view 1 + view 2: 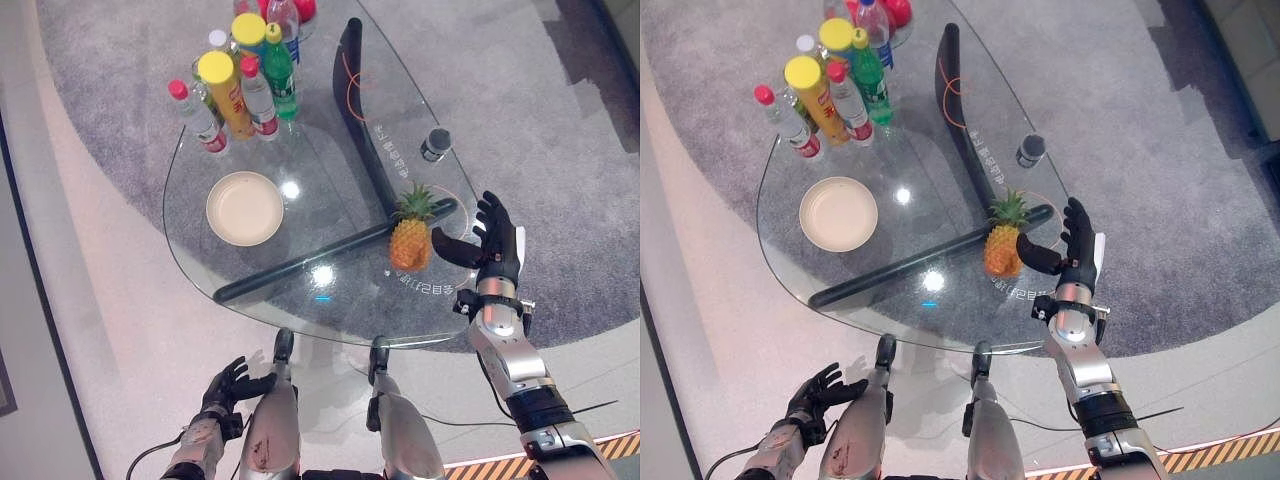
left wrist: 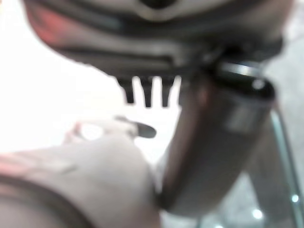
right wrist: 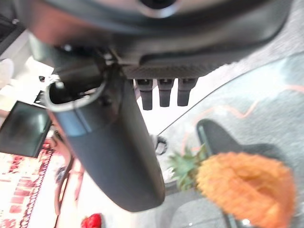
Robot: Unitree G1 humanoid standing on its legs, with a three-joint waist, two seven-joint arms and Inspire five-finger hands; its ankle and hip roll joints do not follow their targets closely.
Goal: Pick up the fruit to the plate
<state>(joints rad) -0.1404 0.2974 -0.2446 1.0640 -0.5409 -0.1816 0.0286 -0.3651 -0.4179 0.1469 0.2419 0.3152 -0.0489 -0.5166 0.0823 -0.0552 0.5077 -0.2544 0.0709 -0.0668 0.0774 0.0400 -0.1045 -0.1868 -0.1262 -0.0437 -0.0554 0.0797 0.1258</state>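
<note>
The right hand hovers over the near right edge of the glass table with its fingers straight and spread and its thumb stretched toward the pineapple; it grips nothing, and the thumb tip lies just beside the fruit's orange body without visibly closing on it. In the right wrist view the pineapple shows past the thumb, green crown pointing toward the thumb. The pineapple stands upright on the glass, right next to the end of the dark bar that runs under the tabletop. The plate, round and cream-coloured, sits well apart from the fruit toward the table's left side, with nothing on it. Beyond the plate, at the far left of the table, stands a cluster of bottles, among them a tall yellow-capped one and a green one. A small dark-capped jar stands alone near the far right edge. The left hand hangs low beside the table's near edge, fingers loosely relaxed and holding nothing.
</note>
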